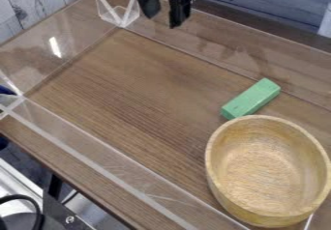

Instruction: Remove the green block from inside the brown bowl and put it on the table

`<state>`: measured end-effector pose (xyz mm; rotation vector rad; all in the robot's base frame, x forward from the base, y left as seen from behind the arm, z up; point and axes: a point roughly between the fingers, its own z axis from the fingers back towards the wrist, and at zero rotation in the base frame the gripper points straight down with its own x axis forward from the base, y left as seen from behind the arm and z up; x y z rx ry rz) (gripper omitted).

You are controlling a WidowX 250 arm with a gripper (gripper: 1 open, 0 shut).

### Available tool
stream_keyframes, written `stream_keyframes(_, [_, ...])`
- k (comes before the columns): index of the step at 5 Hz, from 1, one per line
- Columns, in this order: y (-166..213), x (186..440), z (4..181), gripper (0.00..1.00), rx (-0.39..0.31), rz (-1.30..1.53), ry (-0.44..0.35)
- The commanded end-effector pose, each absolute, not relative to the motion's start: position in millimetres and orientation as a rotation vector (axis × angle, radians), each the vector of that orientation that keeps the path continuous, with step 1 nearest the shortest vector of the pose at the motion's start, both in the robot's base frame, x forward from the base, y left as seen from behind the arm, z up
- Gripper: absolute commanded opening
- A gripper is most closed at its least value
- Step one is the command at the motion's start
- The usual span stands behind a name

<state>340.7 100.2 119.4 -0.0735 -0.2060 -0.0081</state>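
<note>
Looks done: green block (251, 99) out, on the table (130, 89) just beside the brown bowl (268, 171), your gripper (165, 19) up at the far side, jaws apart, nothing left to move.

weathered grey boards (23, 0) stand beyond the tabletop.

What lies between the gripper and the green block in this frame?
Just bare tabletop between the gripper and the green block, as the camera view shows.
</note>
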Motion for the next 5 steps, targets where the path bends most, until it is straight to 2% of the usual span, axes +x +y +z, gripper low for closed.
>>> stream_keyframes(1, [109.4, 350.4, 132.3, 1.00, -0.054, 0.007, -0.258])
stream_keyframes(3, [114.6, 355.2, 109.4, 1.00, -0.076, 0.037, -0.208])
stream_keyframes(5, [126.3, 353.7, 103.2, 1.00, -0.076, 0.071, -0.183])
